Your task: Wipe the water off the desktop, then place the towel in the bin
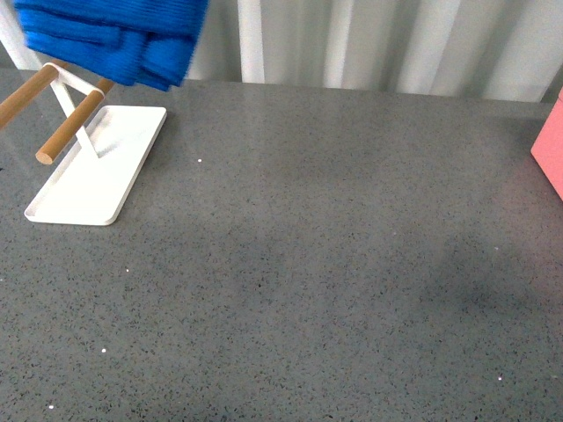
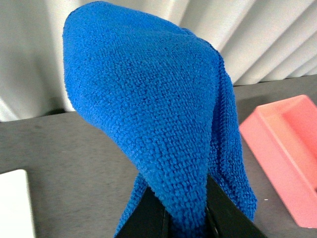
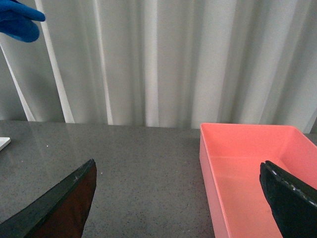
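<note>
Blue towel (image 1: 114, 35) aloft: the left claw (image 2: 185, 218) pinches it by a fold over the white rack (image 1: 97, 167) at the far left of the tabletop (image 1: 308, 264). Soft, light and floppy, the terry cloth drapes in layers and looks likely to sag or unfold. A bunched grip through several layers seems safest. The right claw (image 3: 173, 198) hangs spread and empty beside the pink bin (image 3: 245, 126).

The blue towel (image 1: 114, 40) is hanging at the upper left edge of the frame, covering the upper ends of two slanting wooden bars (image 1: 75, 123) on a white tray (image 1: 92, 180). The tray is resting on the speckled grey table (image 1: 308, 264). A corner of the pink bin (image 1: 550, 149) is showing at the right edge, well apart from the tray.
</note>
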`<act>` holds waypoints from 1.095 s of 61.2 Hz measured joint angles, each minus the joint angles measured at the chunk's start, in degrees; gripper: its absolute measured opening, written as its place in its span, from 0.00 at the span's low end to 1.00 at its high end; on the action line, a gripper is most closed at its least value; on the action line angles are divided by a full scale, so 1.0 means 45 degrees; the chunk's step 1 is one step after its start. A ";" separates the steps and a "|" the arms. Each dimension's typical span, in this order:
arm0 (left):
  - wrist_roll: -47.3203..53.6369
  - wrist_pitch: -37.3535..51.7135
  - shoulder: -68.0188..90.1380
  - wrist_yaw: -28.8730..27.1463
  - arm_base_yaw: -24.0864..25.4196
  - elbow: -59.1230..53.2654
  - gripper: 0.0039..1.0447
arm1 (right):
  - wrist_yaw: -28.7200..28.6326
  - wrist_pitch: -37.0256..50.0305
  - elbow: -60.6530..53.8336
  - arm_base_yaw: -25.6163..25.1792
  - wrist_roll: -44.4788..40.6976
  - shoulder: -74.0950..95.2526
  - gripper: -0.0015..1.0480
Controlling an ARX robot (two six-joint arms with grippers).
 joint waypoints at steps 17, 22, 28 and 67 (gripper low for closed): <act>-0.2676 0.2565 -0.0102 0.0350 -0.1851 -0.1880 0.05 | 0.0000 0.0000 0.0000 0.0000 0.0000 0.0000 0.93; -0.3264 0.3191 -0.0063 0.0340 -0.2200 -0.2210 0.05 | 0.0000 0.0000 0.0000 0.0000 0.0000 0.0000 0.93; -0.3818 0.3657 0.0087 0.0301 -0.2453 -0.2409 0.05 | -0.1583 -0.0865 0.0296 -0.0432 -0.0364 0.0389 0.93; -0.4590 0.3769 0.0389 0.0189 -0.2832 -0.2443 0.05 | -1.1283 0.7373 0.4634 -0.1064 0.0194 1.3896 0.93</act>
